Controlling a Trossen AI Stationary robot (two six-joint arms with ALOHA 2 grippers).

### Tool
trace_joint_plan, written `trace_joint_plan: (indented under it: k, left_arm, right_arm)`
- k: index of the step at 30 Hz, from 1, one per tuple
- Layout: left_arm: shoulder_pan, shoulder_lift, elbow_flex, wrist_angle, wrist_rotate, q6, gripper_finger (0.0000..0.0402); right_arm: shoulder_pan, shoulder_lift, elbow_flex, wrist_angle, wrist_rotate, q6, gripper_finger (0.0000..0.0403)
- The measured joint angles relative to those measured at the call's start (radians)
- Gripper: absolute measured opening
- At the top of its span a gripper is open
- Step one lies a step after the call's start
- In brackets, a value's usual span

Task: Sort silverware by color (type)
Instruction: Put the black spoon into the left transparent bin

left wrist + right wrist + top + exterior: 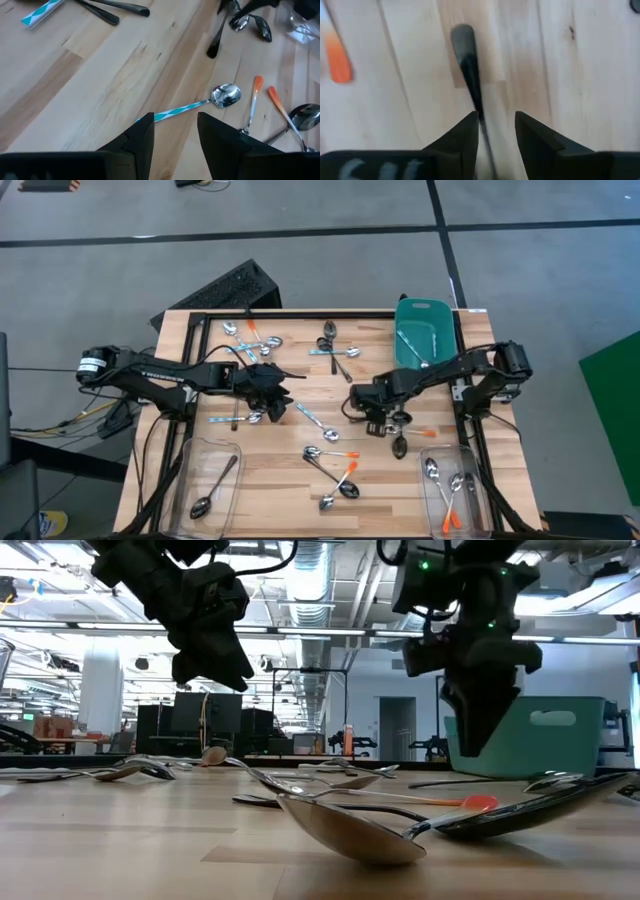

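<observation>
Our right end effector [494, 137], fingers apart, straddles a slim dark metal spoon [470, 75]: stiff, probably slippery, so we'd pinch mid-handle.

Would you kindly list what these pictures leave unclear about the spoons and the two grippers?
- Right wrist view: the dark-handled spoon runs down between the right gripper fingers; its bowl is cut off and the picture is blurred, so contact is unclear.
- High view: spoons under the left gripper are covered by the arm.
- Low view: a large spoon bowl up close blocks the spoons behind it.
- Left wrist view: the blue-handled spoon has its handle end hidden behind the fingers.
</observation>
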Motion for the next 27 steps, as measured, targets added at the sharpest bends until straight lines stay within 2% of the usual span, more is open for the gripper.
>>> trace_joint_plan:
  k: [8,13,18,24,27]
  left_arm:
    - [0.000,0.000,0.000,-0.039,0.006,-0.003,0.0138]
    - [0.000,0.000,0.000,-0.058,0.001,0.000,0.0138]
    - [0.000,0.000,0.000,-0.059,0.000,-0.005,0.0138]
    - [0.000,0.000,0.000,-0.059,0.000,-0.016,0.0138]
    - [0.000,0.000,0.000,-0.059,0.000,-0.016,0.0138]
  right_arm:
    - [0.001,0.000,-0.062,0.012,-0.023,-0.116,0.0203]
    - [0.024,0.039,-0.102,0.035,0.022,-0.134,0.0203]
    - [0.033,0.080,-0.100,0.042,0.039,-0.141,0.0152]
    - [0.037,0.078,-0.101,0.050,0.026,-0.141,0.0027]
    - [0.035,0.059,-0.100,0.041,0.016,-0.109,0.0020]
